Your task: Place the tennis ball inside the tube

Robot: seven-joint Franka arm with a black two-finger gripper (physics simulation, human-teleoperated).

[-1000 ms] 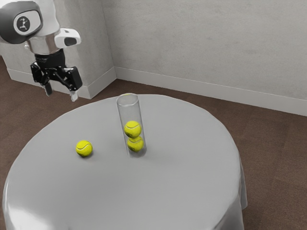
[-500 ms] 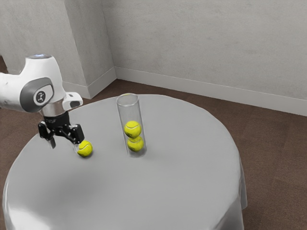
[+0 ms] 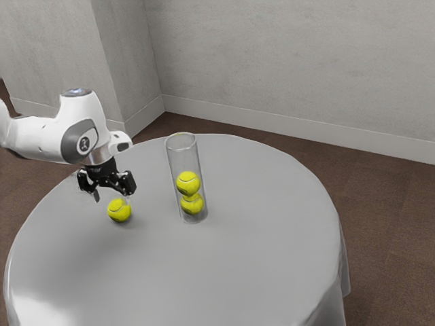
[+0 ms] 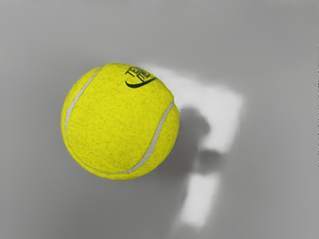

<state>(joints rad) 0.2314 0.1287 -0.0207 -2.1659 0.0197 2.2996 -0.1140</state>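
Above loose ball, gripper spread; wrist view adds dark lettering (exterior view, clear tube).

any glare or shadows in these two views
Exterior view: white glare on the table at the view's lower left, a faint shadow by the loose ball; wrist view: bright, soft-edged patches on the table beside that ball, with dark shadow cutting into them.

A round table, draped in a smooth grey cloth that hangs over its edge, carries a fuzzy yellow tennis ball with pale seams toward the exterior view's left and, apart from it, a tall, clear cylindrical tube standing upright.
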